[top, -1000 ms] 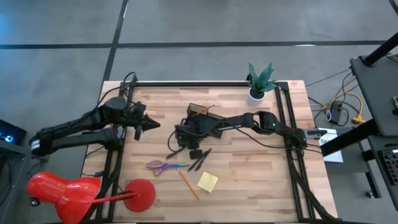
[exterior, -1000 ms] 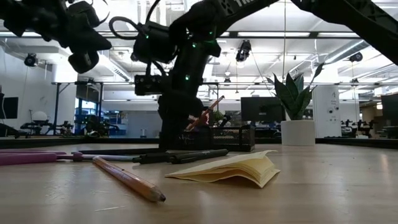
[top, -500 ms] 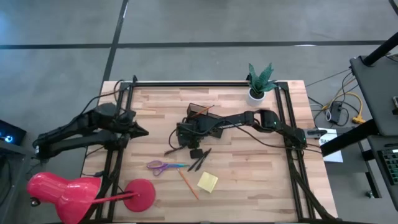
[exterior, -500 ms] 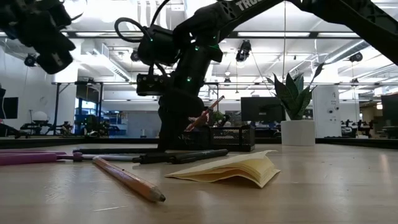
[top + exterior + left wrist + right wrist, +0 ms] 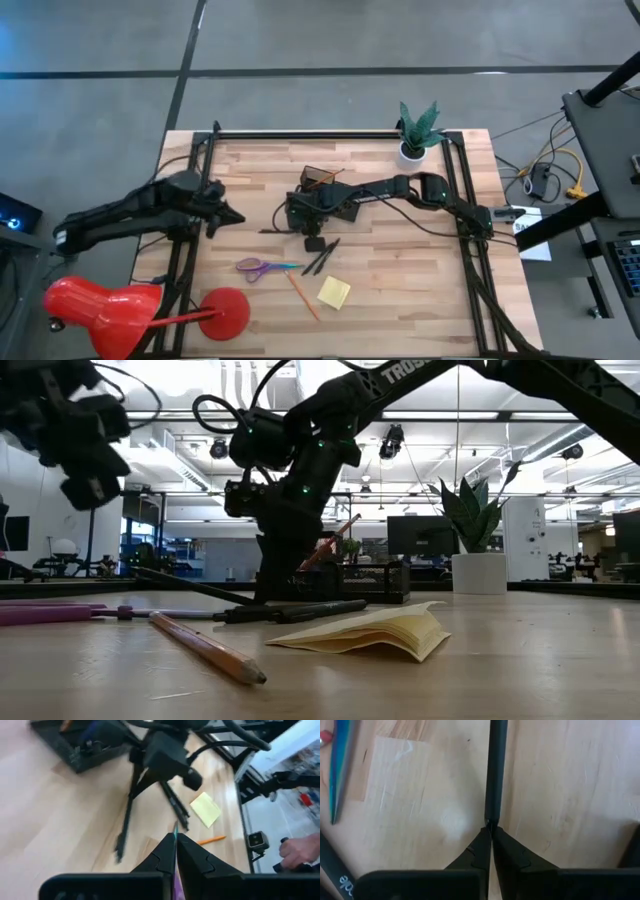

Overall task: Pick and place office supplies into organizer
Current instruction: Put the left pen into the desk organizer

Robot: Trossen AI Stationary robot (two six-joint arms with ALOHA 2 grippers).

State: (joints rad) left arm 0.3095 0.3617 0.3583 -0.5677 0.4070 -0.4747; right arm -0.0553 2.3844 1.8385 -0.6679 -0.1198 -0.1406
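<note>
Gripping black pen, right gripper clamped; left gripper closed, empty; arm lettering partly readable.

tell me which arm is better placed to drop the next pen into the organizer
Right. The right gripper is shut on a black pen just beside the organizer. The left gripper hangs shut and empty near the table's left side.

Open worktop lies right of the sticky pad, while scissors, pens and pencil clutter the near centre; the organizer, plant and lamp block other approaches.
</note>
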